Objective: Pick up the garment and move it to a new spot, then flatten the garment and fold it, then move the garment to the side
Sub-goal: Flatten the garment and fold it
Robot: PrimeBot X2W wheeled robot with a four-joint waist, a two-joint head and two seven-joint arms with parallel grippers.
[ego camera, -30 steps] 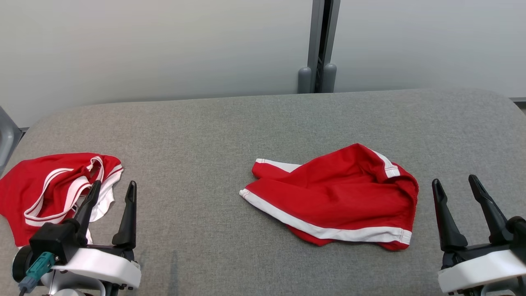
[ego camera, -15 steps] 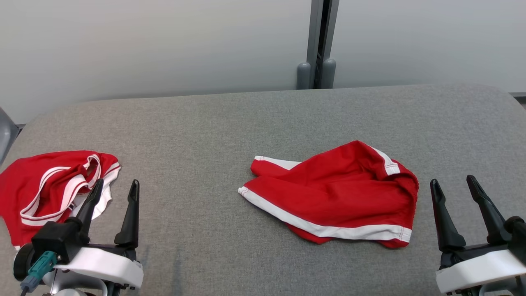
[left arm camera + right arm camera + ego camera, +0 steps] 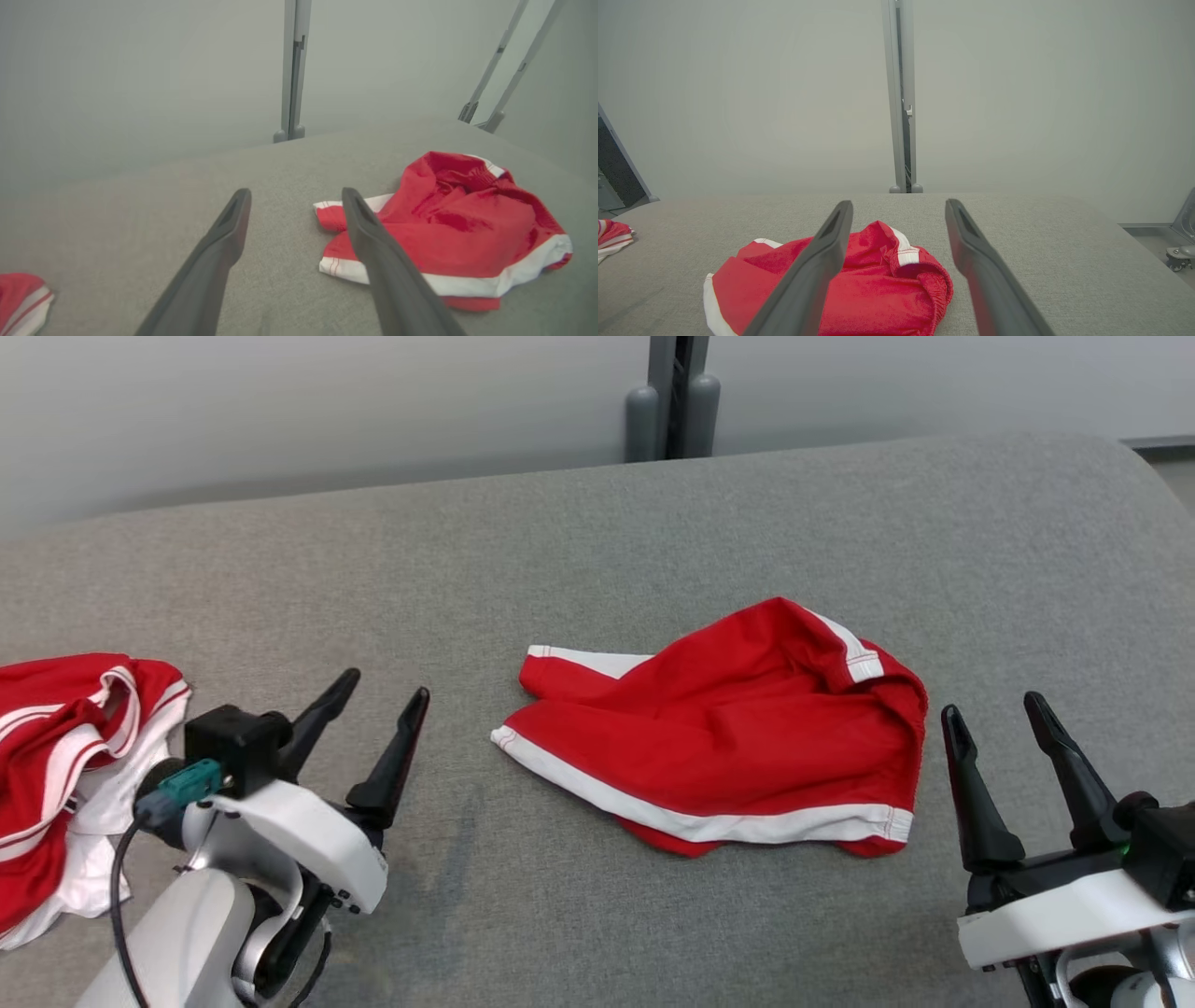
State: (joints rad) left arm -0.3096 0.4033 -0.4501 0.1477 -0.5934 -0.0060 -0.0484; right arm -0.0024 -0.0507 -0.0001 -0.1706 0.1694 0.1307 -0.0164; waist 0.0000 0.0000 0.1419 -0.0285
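Nearest to us, our left gripper (image 3: 387,683) hangs over the lower left of the grey padded table (image 3: 560,551), its two dark fingers spread wide with nothing between them and slanting toward the middle of the table. Our right gripper (image 3: 991,705) sits at the lower right, fingers pointing away from us, likewise wide apart and empty. Beside our left arm, at the table's left edge, lies a second red garment (image 3: 56,747), bunched up with its white stripes and white lining showing. A little farther out, between our two grippers, the garment (image 3: 738,747) rests on the grey cloth: red with white trim, crumpled, a white band along its near edge and its gathered waistband humped up on the right. It lies nearer our right gripper than our left, and we touch it with neither. In the left wrist view our right-hand finger crosses in front of the garment's near white-edged corner; in the right wrist view the left-hand finger crosses in front of the garment's red heap. Beyond the garment the table runs bare to its rounded far edge. Behind that stands a grey post (image 3: 672,392) with two rounded feet, set against a pale wall (image 3: 280,411).
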